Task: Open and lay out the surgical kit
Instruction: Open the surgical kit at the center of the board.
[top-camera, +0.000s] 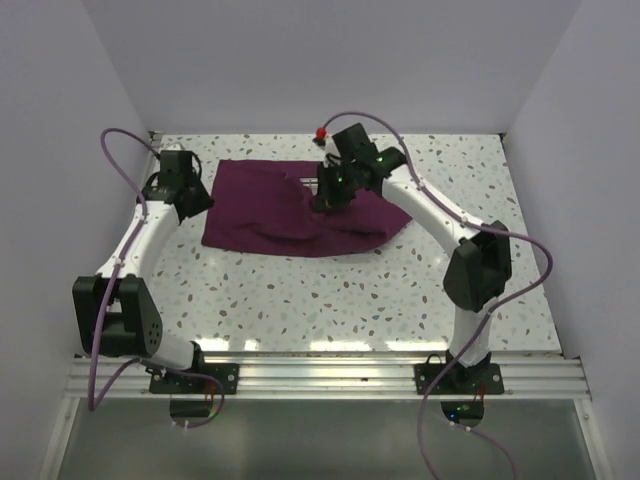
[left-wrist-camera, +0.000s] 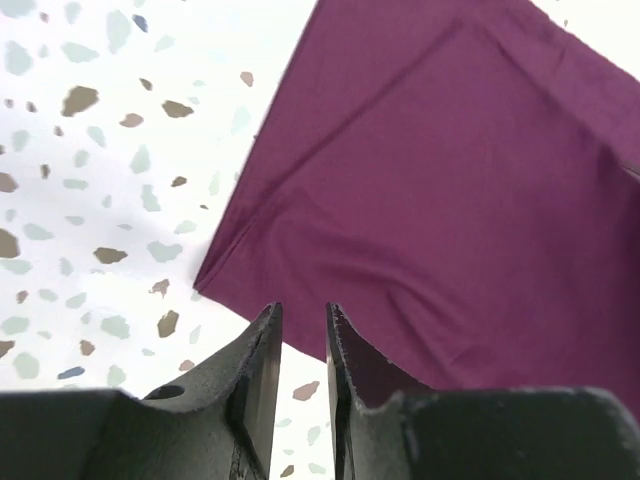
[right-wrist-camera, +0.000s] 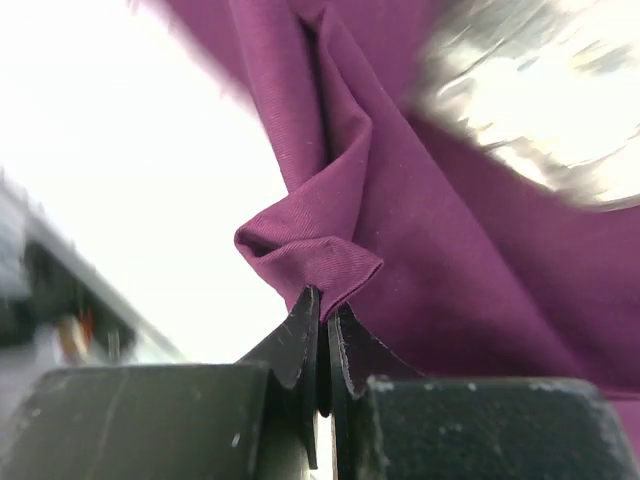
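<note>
The surgical kit shows as a dark purple cloth (top-camera: 265, 210) lying rumpled on the speckled table, toward the back. My right gripper (top-camera: 328, 196) is over its upper middle, shut on a pinched fold of the cloth (right-wrist-camera: 420, 230), which bunches up just above the right gripper (right-wrist-camera: 325, 300). A blurred shiny steel surface (right-wrist-camera: 540, 80), probably the tray, shows past that fold. My left gripper (top-camera: 197, 203) hangs at the cloth's left edge. In the left wrist view the left gripper (left-wrist-camera: 303, 312) has a narrow gap between its jaws, nothing in it, just short of the cloth's near corner (left-wrist-camera: 450, 180).
A small red part (top-camera: 320, 131) sits on my right arm's wrist. White walls close in the table on the left, right and back. Bare speckled tabletop (top-camera: 330, 300) lies between the cloth and the arm bases.
</note>
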